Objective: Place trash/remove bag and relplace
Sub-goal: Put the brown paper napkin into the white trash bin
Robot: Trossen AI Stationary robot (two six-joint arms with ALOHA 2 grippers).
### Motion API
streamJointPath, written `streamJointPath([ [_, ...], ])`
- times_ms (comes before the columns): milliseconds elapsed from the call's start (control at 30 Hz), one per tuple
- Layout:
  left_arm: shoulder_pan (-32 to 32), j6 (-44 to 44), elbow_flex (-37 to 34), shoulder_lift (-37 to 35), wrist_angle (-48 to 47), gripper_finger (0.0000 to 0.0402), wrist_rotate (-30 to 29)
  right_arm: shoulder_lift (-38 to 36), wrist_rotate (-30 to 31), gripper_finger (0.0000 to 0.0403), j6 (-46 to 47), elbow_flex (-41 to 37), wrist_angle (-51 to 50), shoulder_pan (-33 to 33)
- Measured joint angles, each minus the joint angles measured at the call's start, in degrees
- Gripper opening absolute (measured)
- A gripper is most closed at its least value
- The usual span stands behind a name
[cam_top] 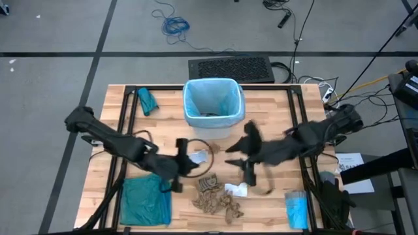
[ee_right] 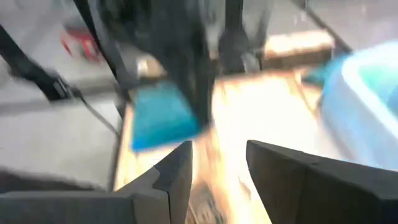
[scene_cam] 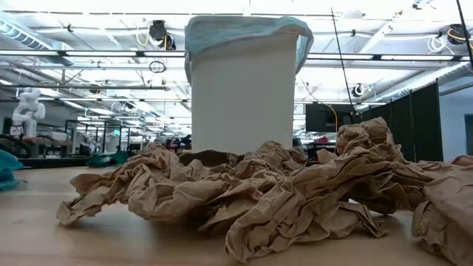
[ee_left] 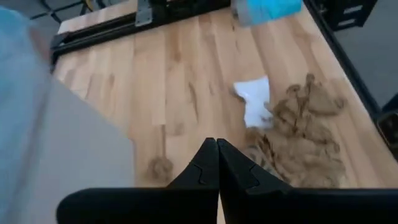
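The white bin (cam_top: 212,108) stands at the table's far middle, lined with the pale blue bag (cam_top: 210,91), whose edge folds over the rim (scene_cam: 244,29). The trash lies near the front edge: crumpled brown paper (cam_top: 215,199) with a whitish wrapper (cam_top: 236,190) beside it. The low view shows the paper heap (scene_cam: 281,192) in front of the bin. My left gripper (cam_top: 194,160) hangs above the table between bin and heap; it is shut and holds nothing (ee_left: 217,155). My right gripper (cam_top: 236,156) hovers just right of it, open and holding nothing (ee_right: 219,162).
A darker teal bag (cam_top: 145,199) lies flat at the near left, and a small teal bundle (cam_top: 147,101) sits left of the bin. A folded blue packet (cam_top: 297,209) lies at the near right. Black rails (cam_top: 124,124) run along both table sides.
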Motion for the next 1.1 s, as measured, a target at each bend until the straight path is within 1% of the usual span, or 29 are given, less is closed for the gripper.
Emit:
streamJointPath([
  [67, -0.23, 0.03, 0.0, -2.31, -2.43, 0.0, -0.98, 1.74, 1.31, 0.0144, 0.26, 0.0, -0.33, 1.37],
  [200, -0.37, -0.48, -0.02, -7.12, -1.92, 0.0, -5.34, 4.15, 4.4, 0.0144, -0.11, 0.04, -0.15, 4.38],
  [300, -0.37, -0.04, -0.02, -11.11, -0.29, 0.0, -6.03, 5.79, 9.72, 0.0144, -0.16, -0.34, -2.1, 6.46],
  [367, -0.37, -0.02, -0.02, -13.36, 0.67, 0.0, -6.03, 6.23, 13.49, 0.0144, 0.41, -2.42, -2.91, 7.43],
  [433, -0.53, 0.0, -0.28, -15.05, 1.36, 0.0, -6.01, 6.56, 14.73, 0.0144, 2.23, -5.93, -2.73, 7.81],
  [500, -1.28, 0.9, -2.03, -16.79, 3.42, 0.0, -5.34, 6.56, 14.39, 0.0144, 5.31, -11.09, -1.76, 7.82],
  [600, -2.99, 3.27, -6.03, -18.68, 9.95, 0.0, -1.66, 6.03, 13.72, 0.0144, 9.66, -19.87, 3.73, 7.86],
  [667, -4.11, 4.67, -8.73, -19.66, 14.15, 0.0, 0.59, 5.48, 11.1, 0.0144, 11.35, -24.71, 8.8, 7.81],
  [767, -5.23, 9.44, -11.87, -20.7, 18.47, 0.0, 2.36, 5.41, 6.48, 0.0144, 12.54, -30.58, 16.83, 6.75],
  [833, -5.29, 12.99, -12.5, -20.92, 17.23, 0.0, 1.95, 5.44, 3.58, 0.0144, 12.48, -33.35, 21.85, 5.46],
  [900, -5.25, 13.6, -12.7, -20.92, 16.7, 0.0, -1.13, 5.42, 1.66, 0.0144, 12.46, -35.01, 25.78, 4.09],
  [967, -5.18, 13.6, -12.7, -20.92, 16.42, 0.0, -4.12, 5.42, 0.32, 0.0144, 12.44, -35.8, 27.34, 2.89],
  [1100, -5.27, 13.91, -12.7, -20.78, 15.06, 0.0, -4.75, 5.56, -1.46, 0.0144, 12.15, -36.02, 29.37, 2.05],
])
